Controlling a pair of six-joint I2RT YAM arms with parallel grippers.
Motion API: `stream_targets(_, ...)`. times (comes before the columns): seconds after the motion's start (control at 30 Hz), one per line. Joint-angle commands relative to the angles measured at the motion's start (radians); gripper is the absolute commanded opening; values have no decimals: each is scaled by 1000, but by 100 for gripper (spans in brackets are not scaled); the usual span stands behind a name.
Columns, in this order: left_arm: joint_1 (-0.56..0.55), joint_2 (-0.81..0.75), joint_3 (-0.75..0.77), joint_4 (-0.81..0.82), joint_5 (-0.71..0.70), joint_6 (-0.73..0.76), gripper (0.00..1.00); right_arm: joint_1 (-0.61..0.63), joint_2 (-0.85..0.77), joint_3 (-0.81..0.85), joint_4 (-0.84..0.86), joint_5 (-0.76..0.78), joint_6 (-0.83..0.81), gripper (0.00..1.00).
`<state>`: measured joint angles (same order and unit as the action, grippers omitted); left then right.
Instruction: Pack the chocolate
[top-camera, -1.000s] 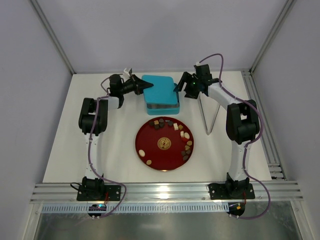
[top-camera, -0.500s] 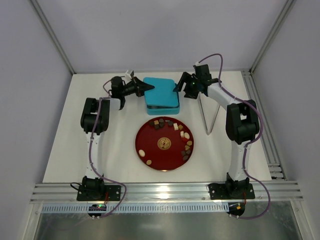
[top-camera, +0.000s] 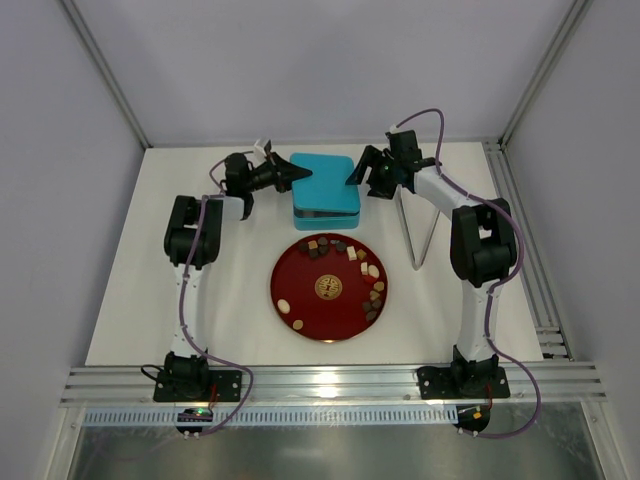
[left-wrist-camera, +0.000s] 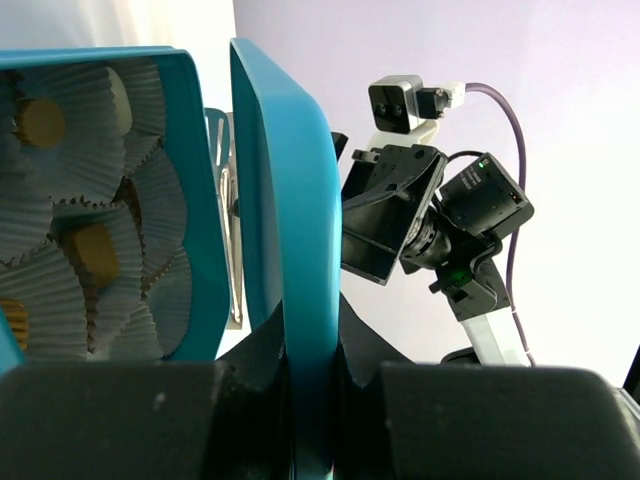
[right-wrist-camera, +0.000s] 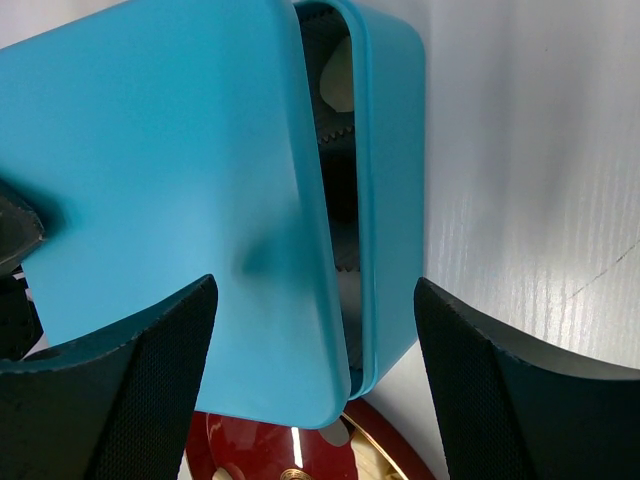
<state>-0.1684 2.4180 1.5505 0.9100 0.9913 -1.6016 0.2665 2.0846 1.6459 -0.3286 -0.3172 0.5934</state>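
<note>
The chocolate (top-camera: 366, 272), several dark, light brown and cream pieces, lies along the rim of a red plate (top-camera: 328, 310). Behind it stands a teal box (top-camera: 326, 205). My left gripper (top-camera: 299, 174) is shut on the left edge of the box's teal lid (left-wrist-camera: 285, 200) and holds it tilted up off the base. The base (left-wrist-camera: 195, 150) holds white paper cups, some with light brown pieces (left-wrist-camera: 92, 250). My right gripper (top-camera: 357, 176) is open at the box's right side. Its fingers (right-wrist-camera: 120, 390) straddle the lid (right-wrist-camera: 170, 200) and base (right-wrist-camera: 392, 180) without touching.
Metal tongs (top-camera: 419, 230) lie on the white table right of the box and plate; they also show behind the box in the left wrist view (left-wrist-camera: 229, 230). The red plate's edge (right-wrist-camera: 250, 450) shows below the box in the right wrist view.
My left gripper has moved slightly right with the lid, bringing the lid more squarely over the base. The right gripper has shifted only a little.
</note>
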Motion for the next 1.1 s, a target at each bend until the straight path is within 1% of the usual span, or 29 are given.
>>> stream_targets(0.0,-3,10,37,78,10,-26,7,7,2,35,40,-8,-12,80)
stream_targets(0.4,-14,44,74,78,9,-34,7,10,17,42,40,-10,-15,80)
stream_targets(0.63,-14,52,69,76,12,-32,8,14,20,45,37,-11,-18,80)
stream_targets(0.9,-8,55,56,73,17,-24,10,23,35,48,37,-10,-18,74)
stream_targets(1.07,-2,55,49,70,21,-20,11,25,42,43,37,-10,-18,73)
